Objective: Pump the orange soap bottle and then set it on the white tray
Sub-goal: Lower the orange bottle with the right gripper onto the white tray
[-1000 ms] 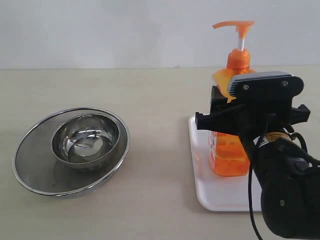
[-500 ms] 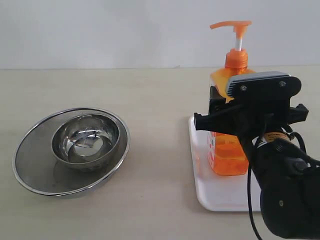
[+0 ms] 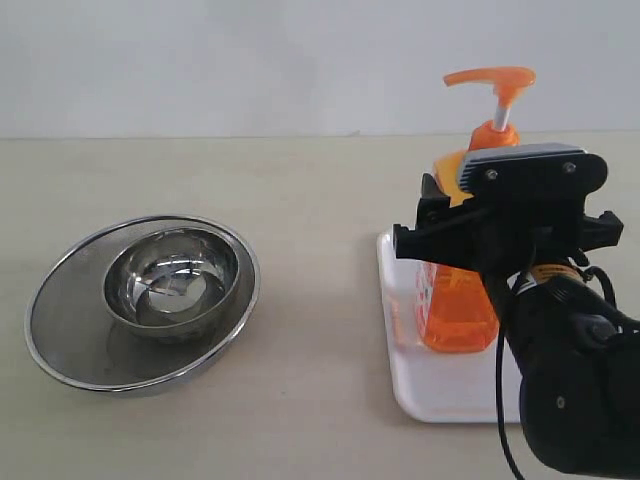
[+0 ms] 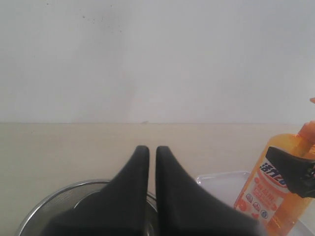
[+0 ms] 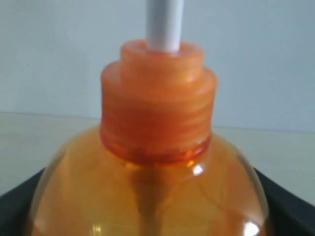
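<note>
Around orange soap bottle (image 3: 455, 310), right fingers (image 5: 12, 209), wide-set.

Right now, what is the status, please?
Left end effector shut. Right end effector around bottle, grip unclear. Bottle on tray. Bowls well aside.

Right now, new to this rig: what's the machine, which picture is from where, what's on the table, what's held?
A robot with two arms, each ending in a two-finger gripper. One picture is from a camera off the arms; the other two are from a camera on each wrist. On the table sit a small steel bowl inside a wider bowl, and a white tray. The orange soap bottle stands on the tray, tilted. The right gripper straddles the bottle; grip or release, I cannot tell. The left gripper, seen only by its wrist camera, is shut and empty above the bowls.
</note>
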Motion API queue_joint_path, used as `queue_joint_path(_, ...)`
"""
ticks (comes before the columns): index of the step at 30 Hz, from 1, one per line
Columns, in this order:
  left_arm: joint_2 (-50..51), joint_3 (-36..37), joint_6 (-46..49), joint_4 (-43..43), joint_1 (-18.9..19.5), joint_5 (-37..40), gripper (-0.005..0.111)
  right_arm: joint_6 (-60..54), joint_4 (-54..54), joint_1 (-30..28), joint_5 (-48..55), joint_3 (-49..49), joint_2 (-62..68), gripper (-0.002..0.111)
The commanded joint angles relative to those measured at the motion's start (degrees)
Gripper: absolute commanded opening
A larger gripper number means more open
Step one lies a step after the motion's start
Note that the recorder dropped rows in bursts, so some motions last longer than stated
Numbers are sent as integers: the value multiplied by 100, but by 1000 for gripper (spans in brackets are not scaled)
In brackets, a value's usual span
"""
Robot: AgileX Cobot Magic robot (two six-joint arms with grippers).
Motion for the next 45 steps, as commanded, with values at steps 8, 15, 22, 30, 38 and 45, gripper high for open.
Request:
queue_joint_path(8,-19,32,39,-24,6,-155,5,-63,73,-22,-54,-4,-90,74)
queue_joint_path(15,-19,32,39,-24,6,-81,5,-60,73,-22,295,-4,-90,74)
queue_joint_path(22,-19,32,39,-24,6,273,5,269,38,-22,599,-4,-90,74)
queue_joint_path(30,-19,32,39,-24,6,273,5,297,40,-22,601,-4,-90,74)
queue_joint_path(38,-19,32,39,-24,6,273,5,212,89,-22,724,-4,-90,95)
queue_joint_path(45,-19,32,39,-24,6,271,5,145,125,-22,853,-4,-90,105)
